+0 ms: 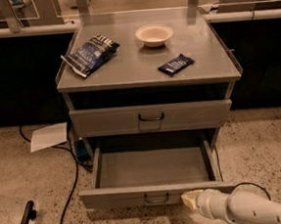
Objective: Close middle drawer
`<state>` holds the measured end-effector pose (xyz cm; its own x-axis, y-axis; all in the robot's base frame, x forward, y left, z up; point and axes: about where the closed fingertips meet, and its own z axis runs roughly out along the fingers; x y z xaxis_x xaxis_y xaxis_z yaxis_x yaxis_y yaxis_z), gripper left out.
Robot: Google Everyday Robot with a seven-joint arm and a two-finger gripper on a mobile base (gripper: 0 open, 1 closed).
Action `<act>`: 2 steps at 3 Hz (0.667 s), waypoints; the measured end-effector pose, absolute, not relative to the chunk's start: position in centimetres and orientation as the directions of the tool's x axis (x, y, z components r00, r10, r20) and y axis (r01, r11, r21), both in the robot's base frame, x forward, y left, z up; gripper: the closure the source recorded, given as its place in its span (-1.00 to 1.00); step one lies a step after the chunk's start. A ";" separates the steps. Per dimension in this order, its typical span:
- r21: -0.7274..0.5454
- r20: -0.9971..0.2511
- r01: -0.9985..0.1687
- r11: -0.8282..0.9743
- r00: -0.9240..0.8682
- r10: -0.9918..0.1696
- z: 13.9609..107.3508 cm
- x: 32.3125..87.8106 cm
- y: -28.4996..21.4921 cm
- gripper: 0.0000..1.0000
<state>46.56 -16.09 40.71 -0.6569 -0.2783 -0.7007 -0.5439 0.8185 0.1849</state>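
camera view, one claw (190, 198) at middle drawer (118, 198) front, one bowl (154, 34)

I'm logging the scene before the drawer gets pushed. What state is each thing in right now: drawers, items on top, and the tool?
middle drawer: pulled out, nothing inside
top drawer: shut
bowl: upright, empty, on the cabinet top
chip bag: lying flat on the cabinet top
snack bar: lying flat on the cabinet top
tool: low, at the middle drawer's front panel, right of its handle
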 end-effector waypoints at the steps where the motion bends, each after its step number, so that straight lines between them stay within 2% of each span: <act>1: 0.184 -0.715 -0.578 0.795 -0.634 -0.295 40.5 47.8 -14.6 1.00; 2: 0.173 -0.731 -0.623 0.763 -0.600 -0.325 41.0 49.3 -13.6 1.00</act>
<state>49.28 -13.62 41.01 -0.6003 -0.3248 -0.7309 -0.6232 0.7627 0.1729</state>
